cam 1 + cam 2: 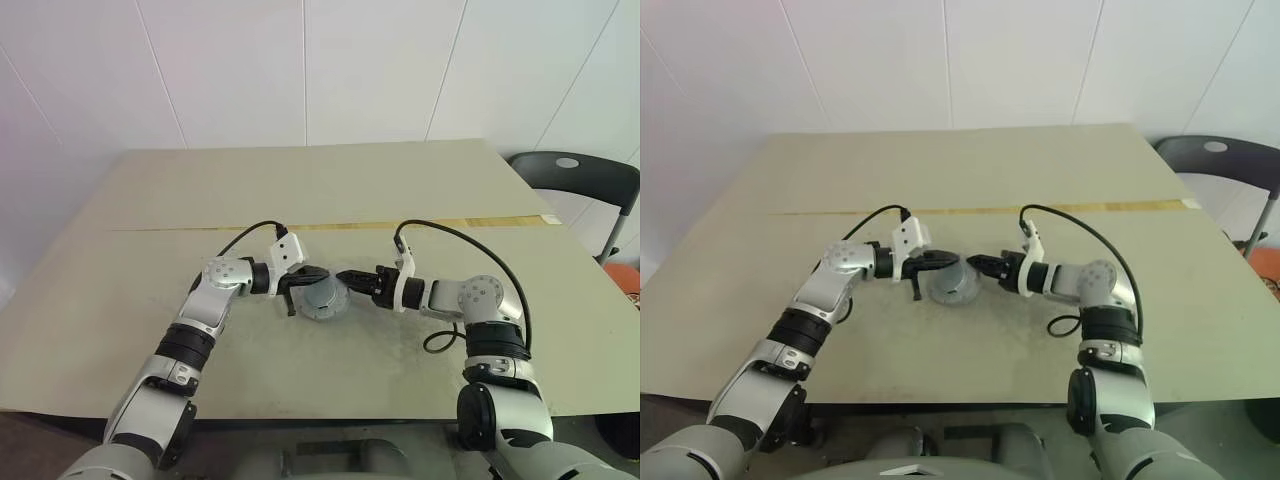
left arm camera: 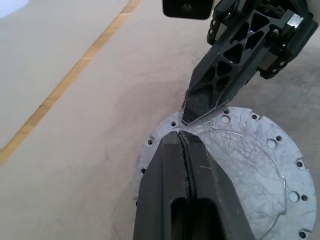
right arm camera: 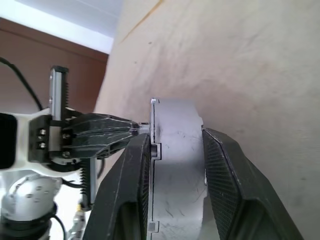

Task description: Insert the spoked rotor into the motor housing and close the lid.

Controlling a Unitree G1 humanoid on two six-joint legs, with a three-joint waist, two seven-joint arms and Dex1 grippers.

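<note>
"What are the right gripper's (image 1: 345,278) fingers (image 3: 225,165) doing?"

"They're pinching the lid (image 3: 177,165), one black finger on each flat side of it, so the grey metal piece sits clamped between them across its thickness. It's roughly flat, not turned up on its edge."

"And the left gripper (image 2: 182,137)?"

"Its fingers (image 2: 200,170) are pressed tight together with no gap between them. Their joined tip lies against the lid's flat face, the one with the small holes round the rim, close to where the right gripper's finger comes over the edge. I can't tell if it is gripping anything there or only touching."

"So the two grippers meet at the lid?"

"Yes, they come in from opposite sides, nearly tip to tip, with the lid between them."

"Where is that on the table (image 1: 400,190)?"

"Take the yellow stripe (image 1: 400,224) that runs across the tabletop. The lid is on the robot's side of the stripe, near it and about level with its middle. Both grippers are on that same side too. Whether the lid rests on the table or hangs just off it, I can't make out."

"Anything else around?"

"A dark chair (image 1: 575,180) stands off the table past the right-hand end of the stripe."
</note>
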